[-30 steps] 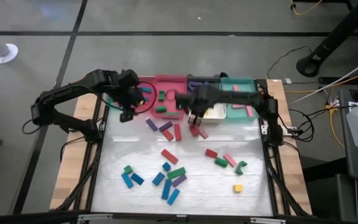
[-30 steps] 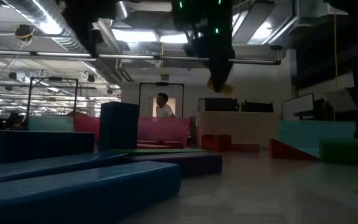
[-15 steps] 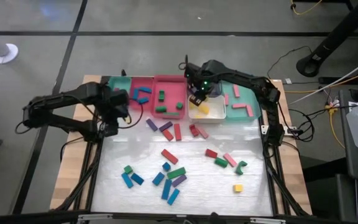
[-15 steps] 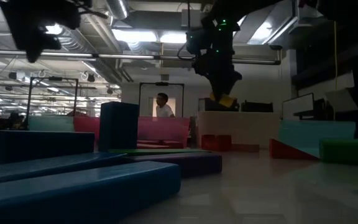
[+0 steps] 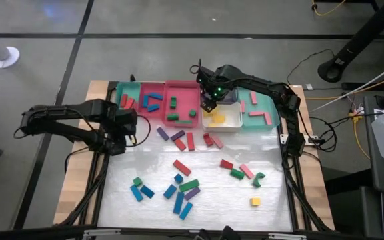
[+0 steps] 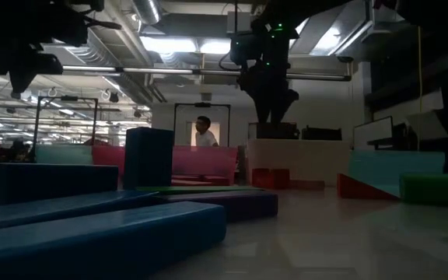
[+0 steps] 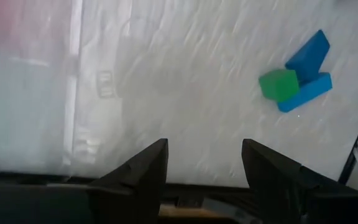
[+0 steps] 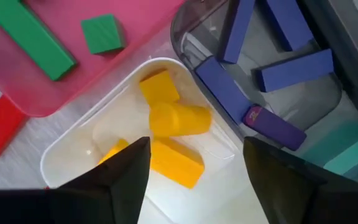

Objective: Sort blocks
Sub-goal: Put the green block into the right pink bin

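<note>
Step in hand: the right claw (image 8: 191, 171) is hovering over the white tray (image 8: 73, 155), fingers spread wide and holding nothing; the yellow blocks (image 8: 169, 140) are lying loose in the tray beneath it, so the drop looks done.
Doing it well: my judgement is that the claw should be lifting straight up clear of the tray rim before swinging back over the bench (image 5: 272, 200), so a finger is not catching the white tray or the pink tray (image 5: 182, 100) beside it.
Next pick: the one loose yellow block (image 5: 255, 201) near the bench's front right is sitting well apart from its neighbours, which should be making it an easy grab.
Yellow blocks, axis: in the right wrist view the bar-shaped one is lying flat, its long axis slanting across the tray; the rounded one is lying on its side, touching it; a third is sitting nearer the tray's corner.
Left claw (image 7: 204, 180): moving above bare bench at the left edge, fingers apart and empty, with a green block (image 7: 279, 84) and two blue blocks (image 7: 306, 62) ahead of it.
Loose blocks (image 5: 185, 183): scattered mid-bench, pointing every which way, bars lying flat.
</note>
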